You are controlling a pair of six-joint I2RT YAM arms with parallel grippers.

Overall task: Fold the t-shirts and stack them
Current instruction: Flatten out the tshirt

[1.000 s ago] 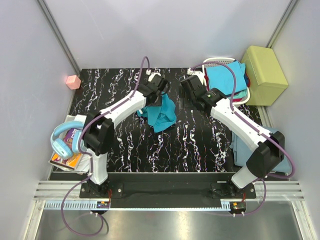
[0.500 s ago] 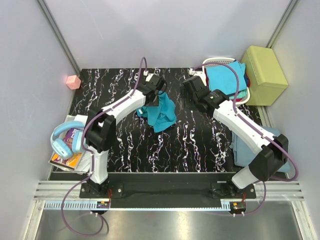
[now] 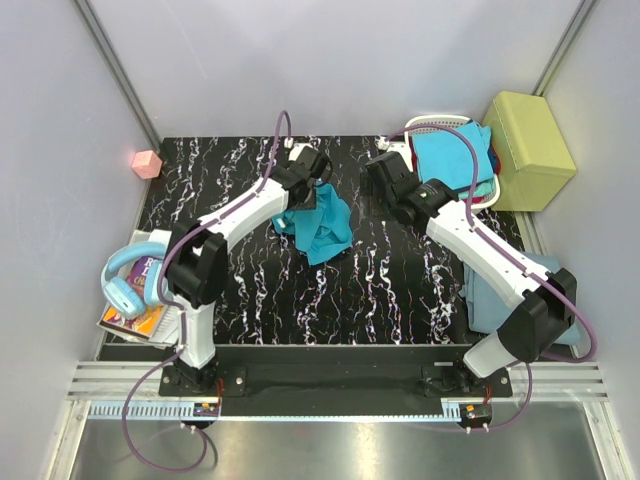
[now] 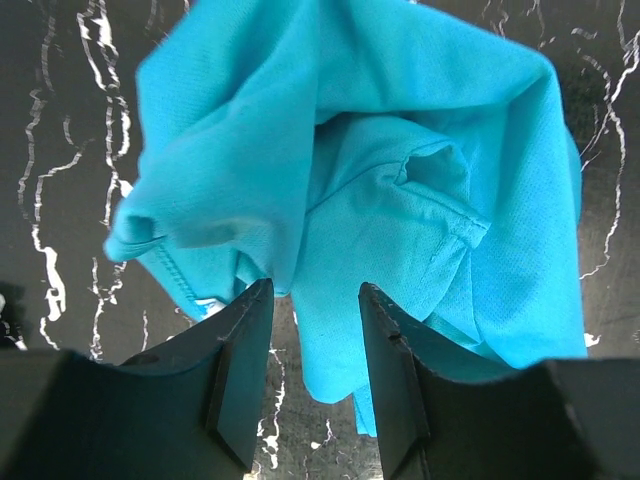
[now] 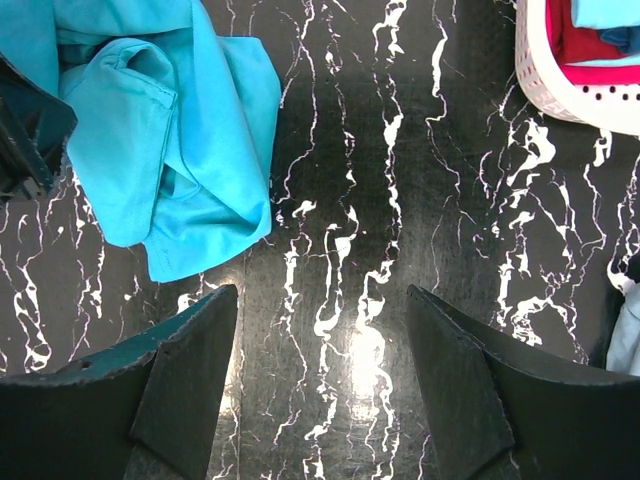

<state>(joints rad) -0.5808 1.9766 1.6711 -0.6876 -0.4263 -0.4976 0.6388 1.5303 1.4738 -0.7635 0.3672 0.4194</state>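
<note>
The teal t-shirt (image 4: 350, 150) is limp and light. I'd pinch its hem just ahead of the left gripper (image 4: 315, 288), whose jaws are half-spread. The right gripper (image 5: 322, 292) gapes wide and empty.

Shirt (image 4: 420, 180): teal cloth, fine knit weave, matt, stitched hems. Table (image 5: 330, 150): black with white veining, smooth, glossy, lamp glare on it. Basket (image 5: 560, 95): white plastic, perforated, slight sheen. Left fingers (image 4: 235, 380): black plastic, matt. Box (image 3: 528, 150), right far corner: yellow-green, padded, matt. Rail (image 3: 110, 380), near edge: ribbed bare metal. Headphones (image 3: 125, 280), left edge: light-blue plastic, smooth.
</note>
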